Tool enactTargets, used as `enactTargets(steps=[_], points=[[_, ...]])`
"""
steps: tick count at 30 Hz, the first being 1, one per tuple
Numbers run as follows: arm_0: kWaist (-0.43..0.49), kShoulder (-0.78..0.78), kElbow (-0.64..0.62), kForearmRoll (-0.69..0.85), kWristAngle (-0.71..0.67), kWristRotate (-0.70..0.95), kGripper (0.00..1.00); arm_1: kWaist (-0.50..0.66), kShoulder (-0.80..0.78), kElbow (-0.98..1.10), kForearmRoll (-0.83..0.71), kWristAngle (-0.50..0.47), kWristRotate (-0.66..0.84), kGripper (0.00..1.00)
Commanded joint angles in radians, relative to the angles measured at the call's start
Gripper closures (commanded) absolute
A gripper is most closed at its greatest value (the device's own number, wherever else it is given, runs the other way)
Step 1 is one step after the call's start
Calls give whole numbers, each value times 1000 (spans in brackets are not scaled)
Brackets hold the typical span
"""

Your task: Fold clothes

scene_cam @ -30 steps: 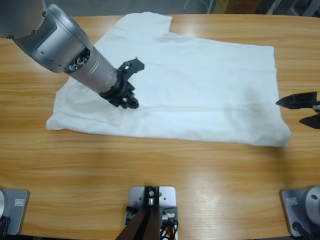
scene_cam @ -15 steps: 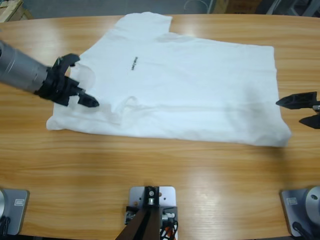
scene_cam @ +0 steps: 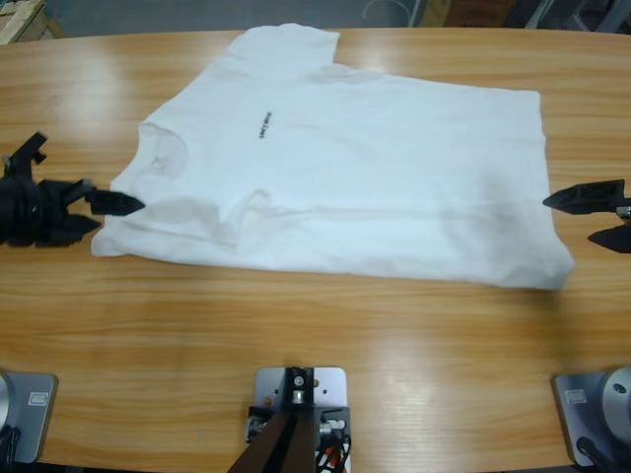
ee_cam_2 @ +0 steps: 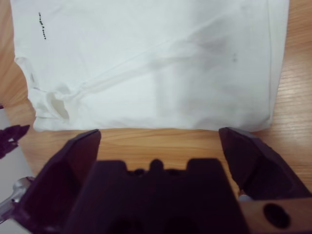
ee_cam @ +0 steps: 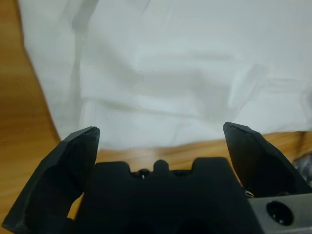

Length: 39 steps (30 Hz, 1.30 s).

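Wooden desk (scene_cam: 315,335) carries the white T-shirt (scene_cam: 375,177) spread flat mid-surface; left tool (scene_cam: 94,204) at its collar end, right tool (scene_cam: 601,217) at the hem, both gaping wide, empty, seemingly poised to pinch opposite edges.

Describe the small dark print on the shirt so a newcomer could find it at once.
Start at the long wooden table and find the white T-shirt spread flat across it. Look toward its round neck opening near the left end effector. The print is one short dark line of text, the only marking on the plain fabric.
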Motion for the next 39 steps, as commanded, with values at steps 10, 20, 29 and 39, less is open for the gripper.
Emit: enactTargets(steps=[10, 20, 29, 39], points=[[0, -125, 254, -148, -8, -179, 23, 10, -48, 20, -11, 44, -15, 4], [0, 117, 217, -219, 51, -204, 46, 10, -63, 20, -10, 46, -13, 4], [0, 207, 212, -337, 57, -204, 422, 10, -65, 19, -10, 46, -13, 4], [-9, 135, 223, -364, 34, -151, 1000, 10, -67, 16, -6, 46, -4, 728]])
